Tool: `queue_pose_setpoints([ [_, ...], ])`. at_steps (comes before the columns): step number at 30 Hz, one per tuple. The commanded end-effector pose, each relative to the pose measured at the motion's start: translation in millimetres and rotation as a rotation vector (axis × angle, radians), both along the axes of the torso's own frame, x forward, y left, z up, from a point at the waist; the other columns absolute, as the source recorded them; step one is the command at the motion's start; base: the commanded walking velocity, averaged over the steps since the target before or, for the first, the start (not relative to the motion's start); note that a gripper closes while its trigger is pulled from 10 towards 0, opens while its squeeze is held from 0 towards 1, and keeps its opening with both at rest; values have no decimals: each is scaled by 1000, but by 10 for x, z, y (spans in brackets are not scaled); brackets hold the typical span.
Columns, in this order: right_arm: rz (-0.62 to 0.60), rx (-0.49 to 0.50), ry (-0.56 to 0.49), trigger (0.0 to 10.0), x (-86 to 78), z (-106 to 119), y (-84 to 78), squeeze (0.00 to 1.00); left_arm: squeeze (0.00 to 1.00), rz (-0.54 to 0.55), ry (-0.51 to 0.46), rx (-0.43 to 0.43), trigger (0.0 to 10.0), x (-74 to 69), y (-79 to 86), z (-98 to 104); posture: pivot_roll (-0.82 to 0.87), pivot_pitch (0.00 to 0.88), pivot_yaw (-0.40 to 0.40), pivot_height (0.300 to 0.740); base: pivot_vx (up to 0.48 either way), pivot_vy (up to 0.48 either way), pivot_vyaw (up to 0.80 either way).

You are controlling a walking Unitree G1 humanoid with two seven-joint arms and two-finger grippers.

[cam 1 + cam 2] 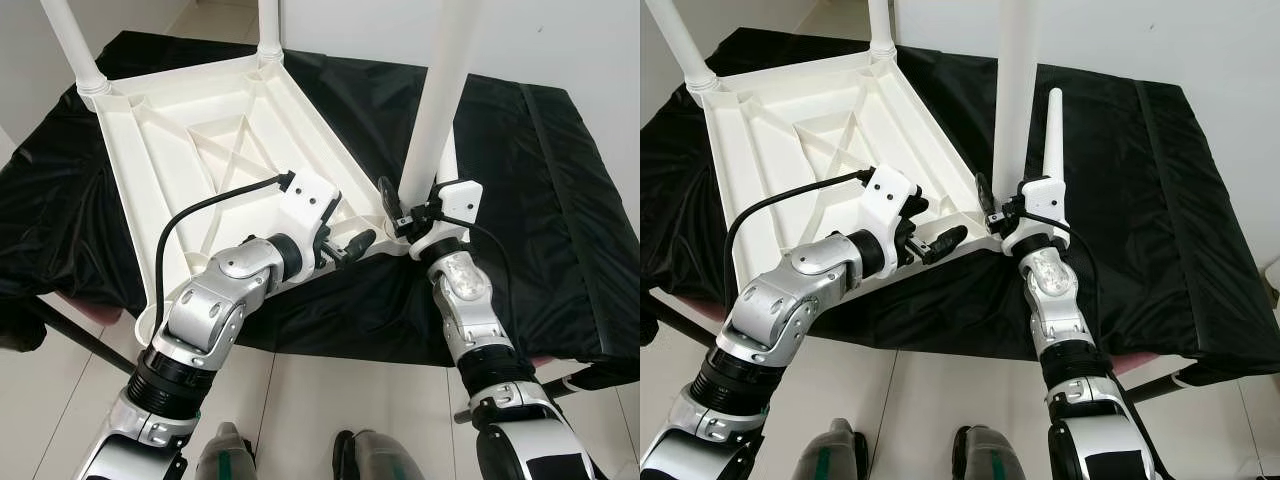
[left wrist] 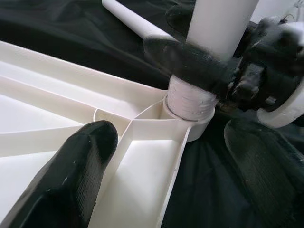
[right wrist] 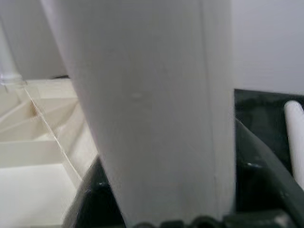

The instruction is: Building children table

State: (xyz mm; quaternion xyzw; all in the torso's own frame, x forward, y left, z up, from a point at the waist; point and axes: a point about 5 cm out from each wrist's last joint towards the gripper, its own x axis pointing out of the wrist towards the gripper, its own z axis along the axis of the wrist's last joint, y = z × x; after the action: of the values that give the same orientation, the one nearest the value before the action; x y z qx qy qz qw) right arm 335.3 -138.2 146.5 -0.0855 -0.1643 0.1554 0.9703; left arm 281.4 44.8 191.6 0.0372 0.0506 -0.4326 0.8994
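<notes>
Tabletop (image 1: 200, 150) lies upturned on black cloth (image 1: 560, 200) over pale floor (image 1: 300, 400).

No readable text, labels, brand names, numbers or signs appear anywhere in these views, on any surface of the furniture or robot.

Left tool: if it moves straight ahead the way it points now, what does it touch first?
Probably the upright table leg at the corner socket, where the right tool grips it; depth is uncertain.

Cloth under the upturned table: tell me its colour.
Plain glossy black cloth, no pattern; it shows best in the left eye view, spread beneath the white table.
</notes>
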Motion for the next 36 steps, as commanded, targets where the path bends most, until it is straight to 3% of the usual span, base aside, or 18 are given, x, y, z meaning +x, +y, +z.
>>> queue_pose_setpoints([
  [1,-10,-21,128,10000,-45,-281,-15,0,0,-17,8,-4,10000,-32,-12,0,-6,79,-15,740,0,0,0],
  [10,-25,-6,147,10000,44,-277,9,0,0,-22,6,-12,10000,-48,-26,27,4,76,-16,740,0,0,0],
  [21,-27,-15,126,10000,28,-308,-2,0,0,-30,3,-20,10000,-72,-30,50,5,74,-13,740,0,0,0],
  [25,-41,61,170,10000,27,-354,-18,0,0,-37,2,-20,10000,-80,-40,55,6,72,-13,740,0,0,0],
  [28,-116,202,247,10000,49,-410,-103,0,0,-46,0,-22,10000,-83,-51,68,3,61,-9,740,0,0,0],
  [36,-167,261,291,10000,69,-453,-148,0,0,-63,-2,-22,10000,-99,-80,74,-1,55,-4,740,0,0,0],
])
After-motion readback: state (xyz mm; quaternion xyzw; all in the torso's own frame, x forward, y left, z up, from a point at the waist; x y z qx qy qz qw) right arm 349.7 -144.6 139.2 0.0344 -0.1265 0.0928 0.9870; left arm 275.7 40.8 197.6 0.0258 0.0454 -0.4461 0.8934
